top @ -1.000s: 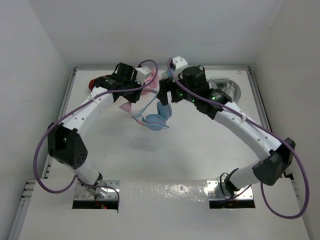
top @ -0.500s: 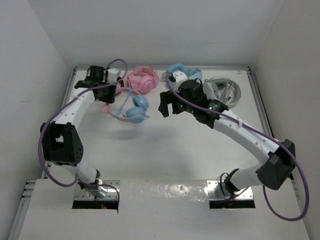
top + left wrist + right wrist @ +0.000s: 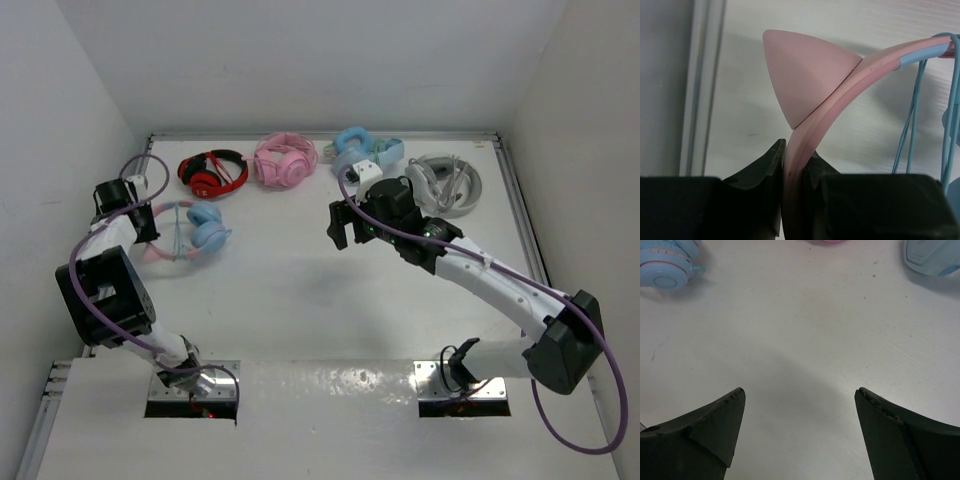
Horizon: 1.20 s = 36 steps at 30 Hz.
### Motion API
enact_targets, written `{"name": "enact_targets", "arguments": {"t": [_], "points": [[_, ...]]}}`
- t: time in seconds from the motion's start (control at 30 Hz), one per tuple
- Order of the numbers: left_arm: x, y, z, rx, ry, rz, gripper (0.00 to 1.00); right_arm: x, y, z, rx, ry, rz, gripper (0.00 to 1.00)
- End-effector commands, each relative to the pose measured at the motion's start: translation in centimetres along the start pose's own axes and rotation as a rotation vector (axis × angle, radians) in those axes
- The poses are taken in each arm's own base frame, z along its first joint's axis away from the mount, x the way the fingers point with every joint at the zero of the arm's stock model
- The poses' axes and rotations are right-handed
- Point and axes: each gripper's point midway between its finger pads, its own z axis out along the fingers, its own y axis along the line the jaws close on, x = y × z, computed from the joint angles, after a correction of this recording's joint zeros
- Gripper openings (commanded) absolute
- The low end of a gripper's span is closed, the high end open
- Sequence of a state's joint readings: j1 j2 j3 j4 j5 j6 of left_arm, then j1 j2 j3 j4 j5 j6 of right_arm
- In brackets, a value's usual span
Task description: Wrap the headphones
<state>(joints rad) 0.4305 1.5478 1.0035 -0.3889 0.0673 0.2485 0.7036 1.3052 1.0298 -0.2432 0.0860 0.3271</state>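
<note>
Pink-banded plastic headphones (image 3: 178,232) with round light-blue earcups (image 3: 208,230) are shown from above near the left edge of the white bench (image 3: 300,300), held by the left claw (image 3: 140,212). At the left wrist, the smooth headband (image 3: 840,80) is pinched beside a pointed pink ear (image 3: 800,75). Thin blue cable (image 3: 912,125) hangs from it, winding judged unfinished. At the right wrist, the right claw (image 3: 800,395) is spread wide, empty; cable must be caught next.

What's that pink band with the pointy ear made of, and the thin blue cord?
The pink headband and its ear look like smooth matte plastic: even colour, soft sheen, a crisp seam. The cord seems rubber-coated wire, hanging in slack curves, though that's a guess.
</note>
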Motion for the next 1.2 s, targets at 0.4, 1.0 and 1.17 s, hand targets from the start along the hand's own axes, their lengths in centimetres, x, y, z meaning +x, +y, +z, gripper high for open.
{"name": "enact_targets", "arguments": {"t": [0.4, 1.0, 1.17], "points": [[0.1, 2.8, 6.6, 0.007, -0.101, -0.046, 0.08, -2.0, -0.1, -1.3, 0.003, -0.091, -0.061, 0.91], [-0.3, 8.6, -4.9, -0.326, -0.030, -0.010, 0.96, 5.2, -8.8, -4.8, 0.461, 0.128, 0.114, 0.99], [8.3, 12.9, -6.9, -0.432, 0.157, -0.045, 1.00, 14.5, -14.1, -9.6, 0.672, 0.219, 0.280, 0.99]]}}
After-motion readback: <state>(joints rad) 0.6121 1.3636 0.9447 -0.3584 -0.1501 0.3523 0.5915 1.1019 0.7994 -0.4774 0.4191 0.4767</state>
